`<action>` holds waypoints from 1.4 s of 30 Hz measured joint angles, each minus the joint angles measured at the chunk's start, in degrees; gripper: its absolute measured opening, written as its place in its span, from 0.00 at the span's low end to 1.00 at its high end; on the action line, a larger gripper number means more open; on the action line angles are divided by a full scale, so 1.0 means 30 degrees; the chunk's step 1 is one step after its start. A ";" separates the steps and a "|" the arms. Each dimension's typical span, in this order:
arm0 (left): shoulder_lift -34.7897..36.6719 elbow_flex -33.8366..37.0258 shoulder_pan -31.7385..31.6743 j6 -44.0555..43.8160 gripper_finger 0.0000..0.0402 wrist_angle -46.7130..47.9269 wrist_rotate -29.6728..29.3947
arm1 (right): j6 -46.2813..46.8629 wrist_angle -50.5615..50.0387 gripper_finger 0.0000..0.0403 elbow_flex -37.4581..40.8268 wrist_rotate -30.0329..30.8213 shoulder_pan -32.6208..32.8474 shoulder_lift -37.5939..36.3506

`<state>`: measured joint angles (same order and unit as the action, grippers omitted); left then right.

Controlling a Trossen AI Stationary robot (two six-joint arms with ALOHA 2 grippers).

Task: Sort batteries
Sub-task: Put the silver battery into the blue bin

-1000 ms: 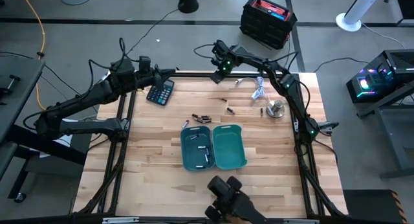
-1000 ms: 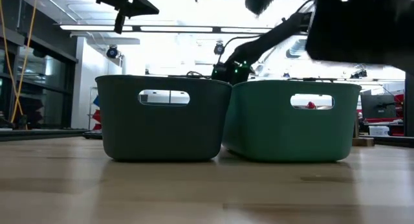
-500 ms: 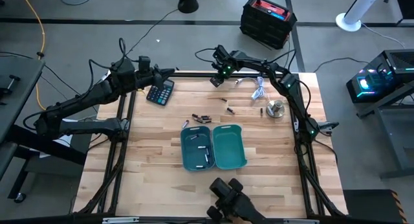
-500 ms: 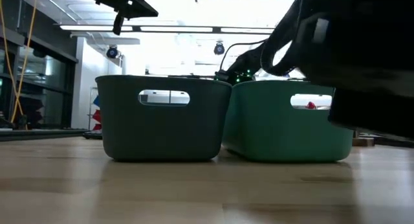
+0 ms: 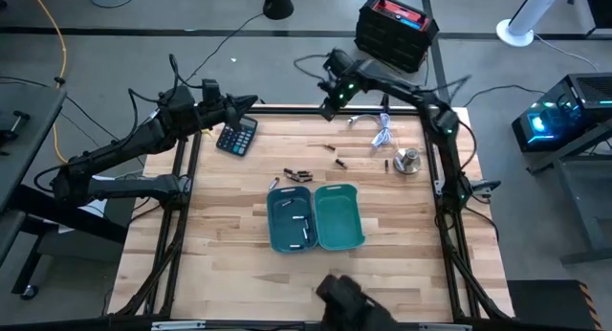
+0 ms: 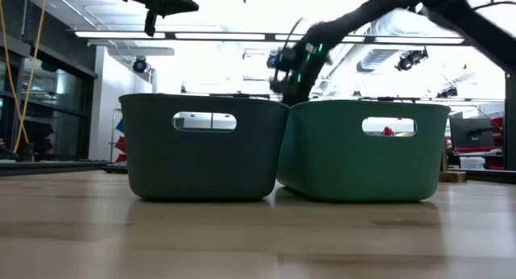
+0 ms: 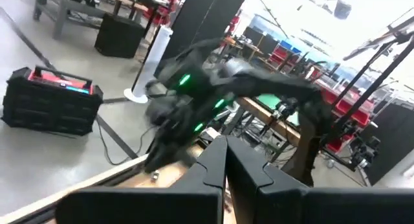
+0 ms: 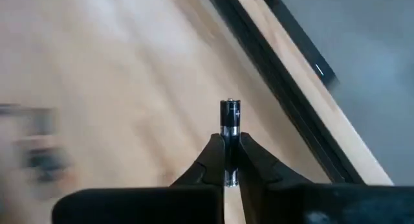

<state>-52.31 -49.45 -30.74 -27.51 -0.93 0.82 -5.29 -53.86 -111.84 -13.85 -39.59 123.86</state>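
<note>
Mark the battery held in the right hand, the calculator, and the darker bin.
battery [image 8: 230, 114]: right wrist view, on its dark upper body above the fingertips.
calculator [image 5: 237, 138]: high view, middle of its keypad face.
darker bin [image 6: 153, 158]: low view, bare front wall below the handle slot.

A black calculator [image 5: 237, 137] lies near the table's [image 5: 220, 235] far left corner; a white coiled cable [image 5: 381, 130] sits toward the far right, a small round metal object [image 5: 407, 162] just beside it; on the floor beyond stands a black case [image 5: 396, 31] with a red-lit top.
</note>
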 joint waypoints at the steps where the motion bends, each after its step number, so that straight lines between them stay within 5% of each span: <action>1: 0.0000 0.0000 0.0000 0.0086 0.00 0.0006 0.0000 | -0.0088 -0.0363 0.01 -0.0006 -0.0861 0.0203 -0.0476; 7: 0.0000 0.0000 0.0000 0.0561 0.00 0.0057 0.0001 | -0.0403 -0.3506 0.01 0.0088 -0.4444 0.3643 -0.2086; 18: 0.0000 0.0000 0.0000 0.1563 0.00 0.1046 0.0149 | 0.0534 -0.2619 0.00 0.0091 -0.4395 1.1681 -0.1215; 24: 0.0000 0.0000 0.0000 0.1353 0.00 0.1090 0.0168 | 0.1785 -0.0164 0.07 0.0088 -0.4407 1.2441 -0.0462; 34: 0.0000 0.0000 0.0041 0.0380 0.00 0.1510 0.0190 | 0.1167 -0.1965 0.42 0.0062 -0.4568 1.3042 -0.0359; 42: -0.0515 0.0000 0.2221 0.0791 0.04 0.6033 0.0081 | -0.0807 -0.6539 0.39 0.0062 -0.1090 1.3252 -0.1898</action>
<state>-53.86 -49.45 -24.08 -25.14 17.17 1.06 -7.71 -73.48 -111.66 -17.12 0.16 118.16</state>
